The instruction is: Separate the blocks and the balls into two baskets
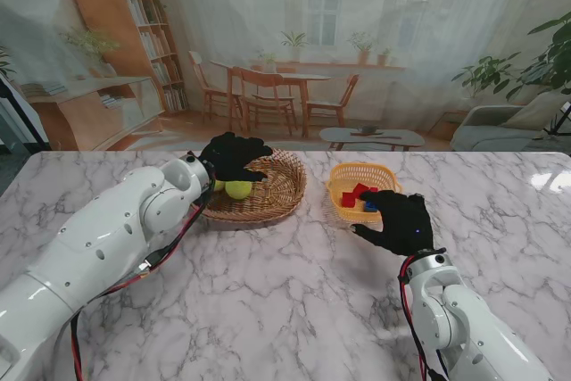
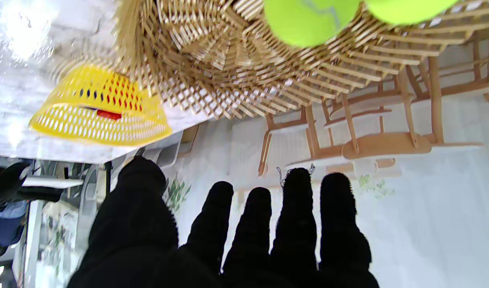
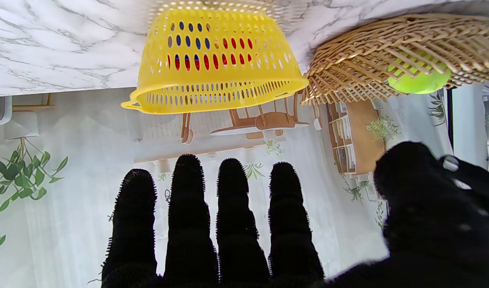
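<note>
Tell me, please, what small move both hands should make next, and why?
Probably draw both back toward me. The tennis balls lie in the wicker basket and the blocks in the yellow basket. The left hand and right hand show spread fingers holding nothing, and I see no loose pieces on the table.

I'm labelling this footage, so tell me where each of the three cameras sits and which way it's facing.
Stand view: above the shoulders, looking down at the marble table; both arms, left robot hand and right robot hand show.
Left wrist view: along open fingers toward the wicker basket with tennis balls.
Right wrist view: along open fingers toward the yellow basket.
Shared: both baskets appear in all three.
</note>
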Controlling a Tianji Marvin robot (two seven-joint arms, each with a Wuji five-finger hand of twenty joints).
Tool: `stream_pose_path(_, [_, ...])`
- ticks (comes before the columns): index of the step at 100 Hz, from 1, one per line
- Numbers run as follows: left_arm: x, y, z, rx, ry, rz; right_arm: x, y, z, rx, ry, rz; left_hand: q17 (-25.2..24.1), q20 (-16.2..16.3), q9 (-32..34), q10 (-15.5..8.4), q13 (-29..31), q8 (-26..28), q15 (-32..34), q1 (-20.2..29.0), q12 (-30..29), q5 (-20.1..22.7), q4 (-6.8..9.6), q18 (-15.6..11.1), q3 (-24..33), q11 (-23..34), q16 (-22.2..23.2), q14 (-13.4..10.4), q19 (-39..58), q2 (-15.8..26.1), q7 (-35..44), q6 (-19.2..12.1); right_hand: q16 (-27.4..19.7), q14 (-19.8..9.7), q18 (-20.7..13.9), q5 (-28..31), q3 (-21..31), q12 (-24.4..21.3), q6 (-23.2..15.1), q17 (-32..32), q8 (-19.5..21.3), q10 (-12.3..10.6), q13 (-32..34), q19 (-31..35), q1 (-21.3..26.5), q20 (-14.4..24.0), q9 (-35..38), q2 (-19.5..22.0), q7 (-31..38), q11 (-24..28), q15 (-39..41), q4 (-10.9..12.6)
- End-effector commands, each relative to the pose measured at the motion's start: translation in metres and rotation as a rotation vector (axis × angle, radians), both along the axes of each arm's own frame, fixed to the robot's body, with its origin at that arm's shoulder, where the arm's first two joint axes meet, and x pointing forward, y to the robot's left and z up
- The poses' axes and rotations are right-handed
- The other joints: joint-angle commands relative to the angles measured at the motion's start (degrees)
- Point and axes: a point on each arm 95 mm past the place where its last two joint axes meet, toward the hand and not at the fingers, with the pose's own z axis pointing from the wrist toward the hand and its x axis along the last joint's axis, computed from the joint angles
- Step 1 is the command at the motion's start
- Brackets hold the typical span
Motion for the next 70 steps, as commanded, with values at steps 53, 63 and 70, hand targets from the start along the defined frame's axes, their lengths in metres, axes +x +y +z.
stream_pose_path(53, [-0.069,-0.002,0.02,-0.348,-0.099,-0.114,0.006,0.012,0.013,0.049,-0.005,0.059,-0.87,2.97,3.64,-0.74,2.1,3.24,-1.95,-2.79,2.76,2.71,-0.15,3.59,-0.81,-2.09,0.43,0.8,-2.21,2.79,1.16,-2.33,0.36,1.66,1.3,-0.01,-1.04,0.12,0.77,0.49,1.27,1.02,-0.34,-0.08,0.55,1.02,-0.78,2.51,-0.73,-0.32,-2.21,1.39])
stream_pose_path(63, [-0.08,0.001,0.018,-0.397,-0.1,-0.093,0.009,0.017,0.019,0.073,-0.005,0.084,-1.26,2.9,2.18,-0.53,1.69,3.57,-2.14,-2.78,2.88,1.34,-0.09,3.13,-0.75,-2.69,0.58,0.95,-2.88,3.02,0.75,-1.58,-0.68,2.35,1.21,0.94,-1.33,-0.52,0.85,1.89,1.13,1.05,2.08,0.48,0.33,0.79,0.7,2.87,-0.54,-1.15,-3.35,1.43])
stream_pose_path(70, [-0.087,0.004,0.014,-0.438,-0.09,-0.082,0.011,0.021,0.023,0.098,-0.01,0.101,-1.3,2.84,2.44,-0.64,1.75,3.81,-2.04,-2.75,3.04,1.58,-0.08,3.18,-0.77,-2.56,0.73,0.87,-3.21,3.04,0.86,-1.74,-0.89,2.35,1.14,1.19,-1.4,-0.7,0.8,2.46,1.09,0.83,2.83,0.75,0.16,0.71,1.14,3.2,-0.47,-1.35,-3.53,1.44])
